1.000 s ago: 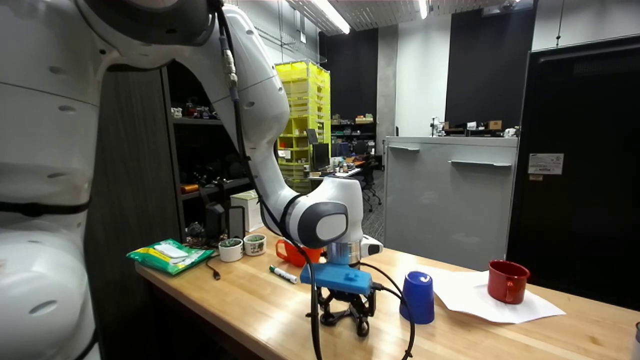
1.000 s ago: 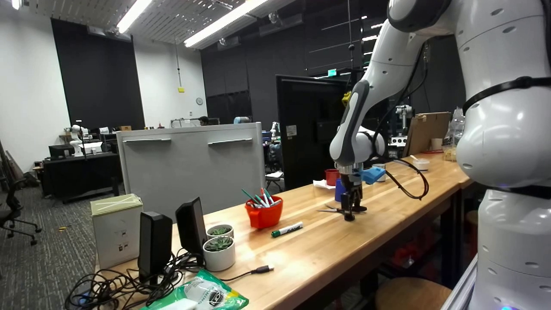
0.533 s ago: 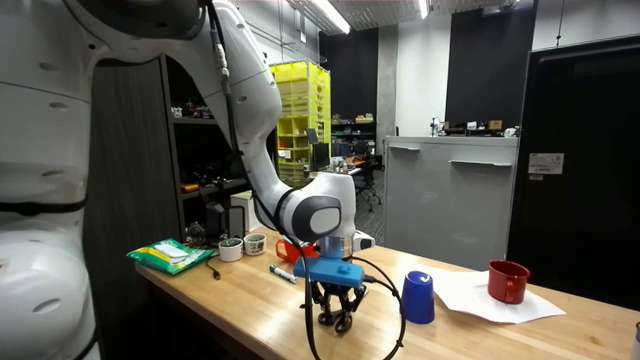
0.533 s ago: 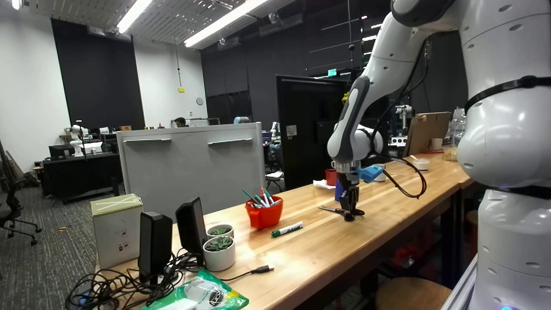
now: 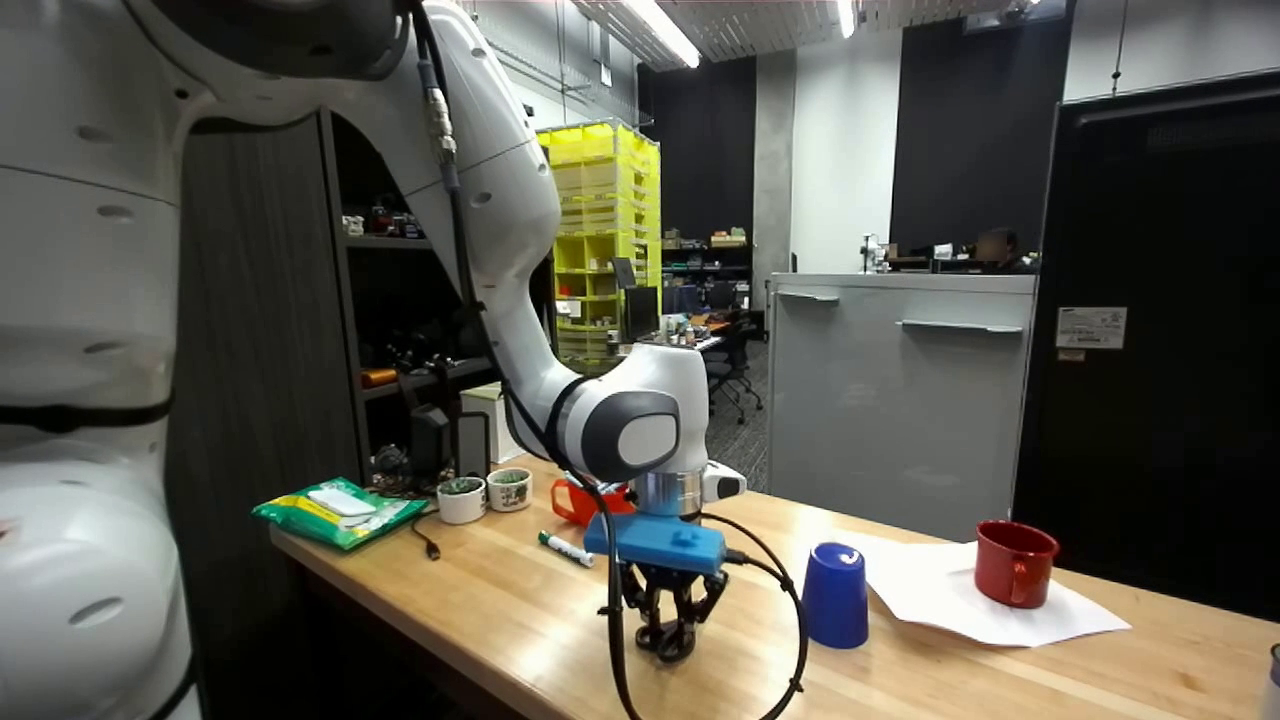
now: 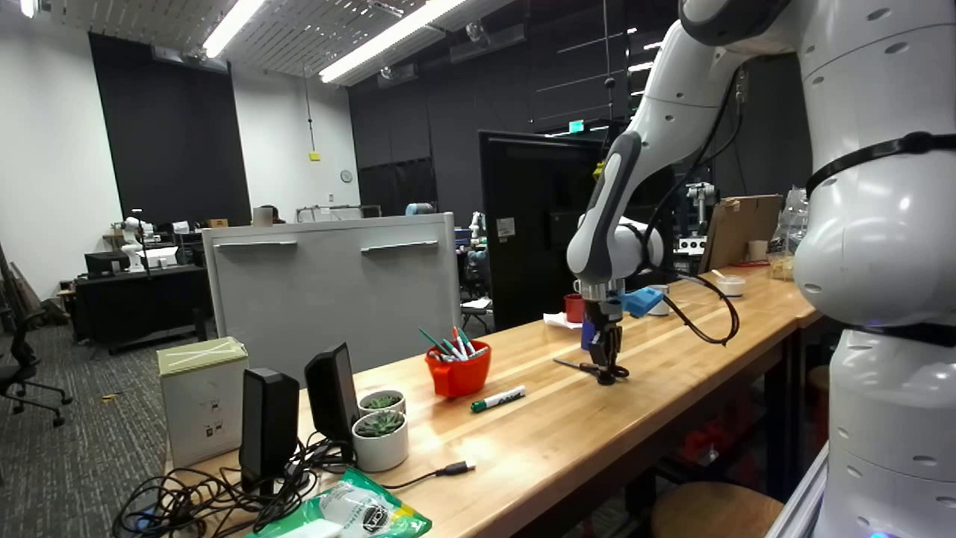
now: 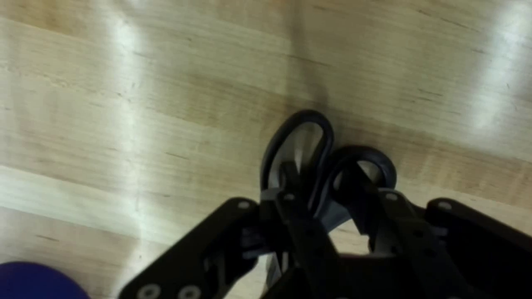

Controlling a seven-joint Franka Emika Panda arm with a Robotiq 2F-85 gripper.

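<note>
The long wooden tabletop stretches out in front of me, and over it bends the white arm, its wrist aimed straight down. A black cable droops from it in a slack loop. Farther along lies a sheet of white paper; then there's the orange-red holder full of pens, and the red mug standing on that paper. The blue cup, narrow end up, is nearer; were the arm to swing sideways, I reckon the cable could catch it and tip it over.

The jaws sit low over the wood, drawn nearly together and grasping the scissors by the black handle loops; how firmly, I can't tell. The scissors lie low at the tabletop, blades poking out past the jaws in an exterior view. Held at that end, they could droop or swivel if lifted, from the blades' own weight. A green-capped marker lies well apart. Smallest of all, the fingertips: one seems to sit in each loop, so a loose squeeze could let those smooth curves slip free.
</note>
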